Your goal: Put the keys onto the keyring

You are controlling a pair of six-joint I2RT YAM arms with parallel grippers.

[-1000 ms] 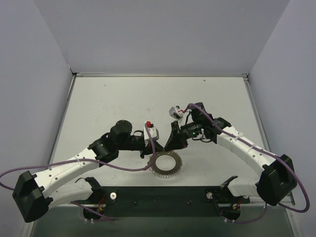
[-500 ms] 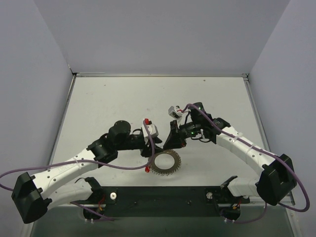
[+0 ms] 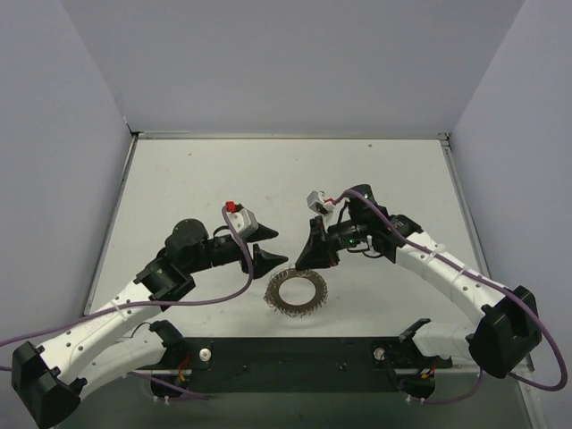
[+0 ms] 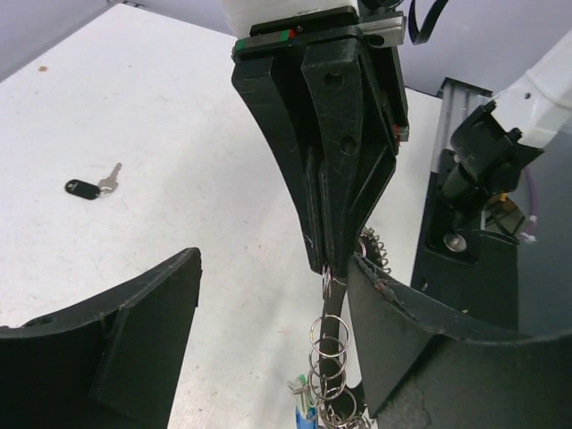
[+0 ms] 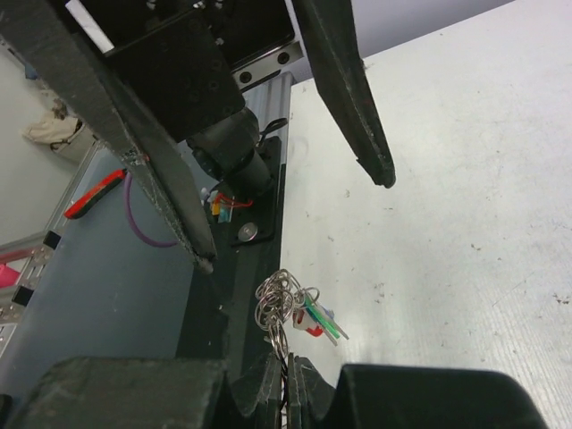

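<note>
Top external view: both arms reach inward over the white table point(image 3: 197, 179) and meet near its front middle. The left arm runs up from the lower left corner with its elbow raised and its wrist turned toward the centre. The left gripper point(image 3: 280, 248) has its two black fingers spread wide and nothing between them. The right arm comes in from the lower right, folds at the elbow and angles its wrist down and toward the left. The right gripper point(image 3: 302, 263) is pinched closed on the far rim of the keyring point(image 3: 295, 307), which shows just below the fingertips as a jagged silvery oval.

Left wrist view: the right gripper point(image 4: 323, 266) points straight down between the left gripper's point(image 4: 273, 268) parted fingers. The keyring point(image 4: 327, 357) hangs from its tips, seen edge-on as a chain of small wire loops. The lower end of the ring is cut off by the frame, where green and blue keys point(image 4: 304, 402) just show. A black key point(image 4: 88, 188) lies alone on the table, well apart to the left.

Right wrist view: the right gripper point(image 5: 288, 371) clamps a thin wire. Beyond it a tangle of loops point(image 5: 279, 299) carries green and red keys point(image 5: 320, 323). How many keys hang there is hard to make out. The left gripper point(image 5: 295, 222) stands open above them.
</note>
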